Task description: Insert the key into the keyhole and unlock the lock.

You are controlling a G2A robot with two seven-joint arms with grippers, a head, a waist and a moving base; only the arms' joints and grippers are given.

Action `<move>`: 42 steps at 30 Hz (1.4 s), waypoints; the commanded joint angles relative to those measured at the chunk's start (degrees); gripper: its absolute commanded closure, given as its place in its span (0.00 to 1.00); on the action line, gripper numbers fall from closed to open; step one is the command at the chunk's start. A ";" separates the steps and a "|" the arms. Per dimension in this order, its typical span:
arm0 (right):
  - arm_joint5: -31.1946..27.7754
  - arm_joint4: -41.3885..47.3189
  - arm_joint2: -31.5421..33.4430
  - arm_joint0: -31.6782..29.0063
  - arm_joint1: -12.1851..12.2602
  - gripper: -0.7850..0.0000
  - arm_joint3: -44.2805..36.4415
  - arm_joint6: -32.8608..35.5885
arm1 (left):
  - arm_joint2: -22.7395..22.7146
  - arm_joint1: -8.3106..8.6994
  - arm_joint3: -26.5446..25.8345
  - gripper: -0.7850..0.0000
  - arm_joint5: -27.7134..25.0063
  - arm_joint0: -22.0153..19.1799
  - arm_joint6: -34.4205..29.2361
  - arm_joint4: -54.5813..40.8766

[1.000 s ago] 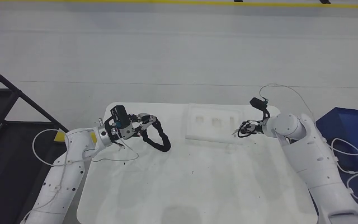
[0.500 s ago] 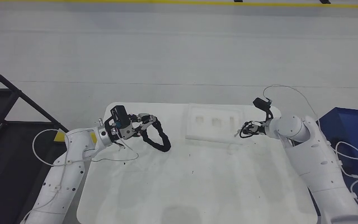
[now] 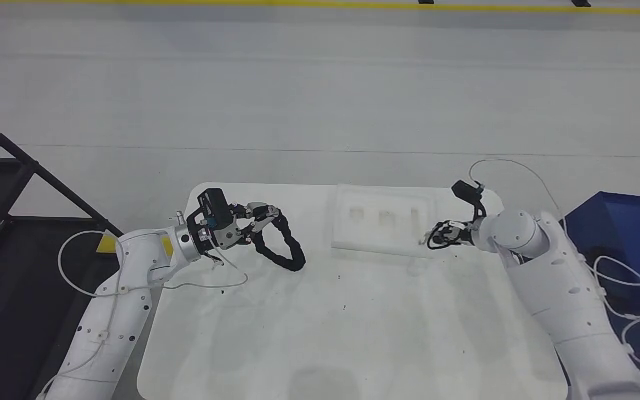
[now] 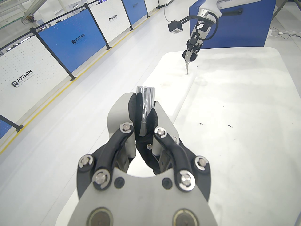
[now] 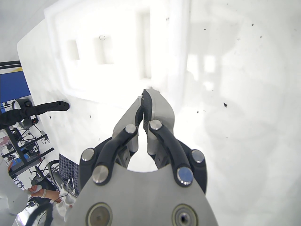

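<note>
The left end effector [image 4: 143,103] is clamped shut on the lock [image 4: 146,92], gripping its chrome barrel upright near the left end of the surface [image 3: 350,330], with the black cable loop [image 3: 290,250] hanging beside it. The right end effector [image 5: 144,97] is pinched closed on the key [image 4: 187,68] by its dark head, blade pointing down at the right edge of the white foam tray [image 3: 380,215] - whether the tip touches the foam I cannot tell. Key and lock are well apart, with the tray between them.
</note>
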 commanded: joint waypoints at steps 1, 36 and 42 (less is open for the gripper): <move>-0.03 -0.24 -0.43 0.28 -0.10 1.00 0.65 -0.03 | 0.00 0.00 0.00 1.00 0.00 0.00 0.00 0.00; -39.72 13.65 -1.84 7.55 -0.28 0.00 16.69 12.83 | 0.00 0.00 0.00 1.00 0.00 0.00 0.00 0.00; -42.00 17.14 -4.04 8.71 -0.79 0.00 19.14 13.44 | 0.00 0.00 0.00 1.00 0.00 0.00 0.00 0.00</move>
